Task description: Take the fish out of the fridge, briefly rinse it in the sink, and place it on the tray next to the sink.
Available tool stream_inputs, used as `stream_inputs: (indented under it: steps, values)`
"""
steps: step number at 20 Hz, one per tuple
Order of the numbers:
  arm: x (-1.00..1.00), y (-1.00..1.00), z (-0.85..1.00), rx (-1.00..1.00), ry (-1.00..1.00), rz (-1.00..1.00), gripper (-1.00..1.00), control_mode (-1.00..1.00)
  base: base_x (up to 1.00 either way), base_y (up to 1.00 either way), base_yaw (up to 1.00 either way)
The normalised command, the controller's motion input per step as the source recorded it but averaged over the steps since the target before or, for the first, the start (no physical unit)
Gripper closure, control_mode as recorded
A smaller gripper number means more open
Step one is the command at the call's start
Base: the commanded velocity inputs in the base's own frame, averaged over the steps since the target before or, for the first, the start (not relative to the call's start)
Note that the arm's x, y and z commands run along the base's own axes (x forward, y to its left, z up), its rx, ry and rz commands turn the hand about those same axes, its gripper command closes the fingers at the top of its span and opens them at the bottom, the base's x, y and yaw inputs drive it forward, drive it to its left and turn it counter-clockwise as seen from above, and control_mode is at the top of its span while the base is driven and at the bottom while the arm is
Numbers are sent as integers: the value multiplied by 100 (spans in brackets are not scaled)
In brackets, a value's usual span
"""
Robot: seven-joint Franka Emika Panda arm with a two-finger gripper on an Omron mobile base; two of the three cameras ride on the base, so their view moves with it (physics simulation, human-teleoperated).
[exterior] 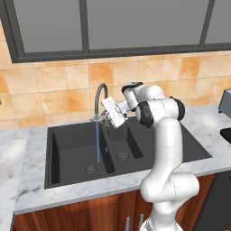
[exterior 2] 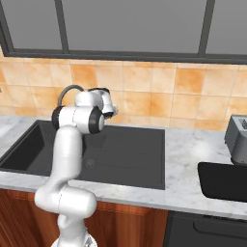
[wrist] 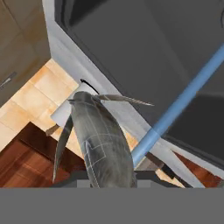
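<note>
Sink (exterior: 67,149) below me. Water stream (exterior: 97,140) falls from tap (exterior: 100,92), just left of my gripper (exterior: 104,118). Fingers pinched on fish (wrist: 103,142), held over the basin beside the stream.

Fish (wrist: 103,140) in tool (exterior: 107,118) over sink (exterior: 67,149), beside water stream (exterior: 97,142).

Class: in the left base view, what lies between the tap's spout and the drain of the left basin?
A blue stream of water runs from the tap straight down to the left basin's drain, seen in the left base view.
</note>
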Motion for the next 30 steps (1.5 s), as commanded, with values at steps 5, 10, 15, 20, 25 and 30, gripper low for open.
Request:
stream_inputs:
  steps: [5, 10, 15, 20, 25, 30]
  values:
    - [-99, 4, 0, 0, 11, -4, 100, -100, 0, 0, 0]
    - [-100, 1, 0, 0, 6, -12, 100, -100, 0, 0, 0]
    - [-100, 0, 49, -1, -1, -18, 100, -100, 0, 0, 0]
    - [-100, 0, 100, -21, -3, -20, 100, -100, 0, 0, 0]
    - [-98, 0, 97, -48, 7, -18, 100, -100, 0, 0, 0]
    - [-100, -1, 36, -67, 18, -17, 100, -100, 0, 0, 0]
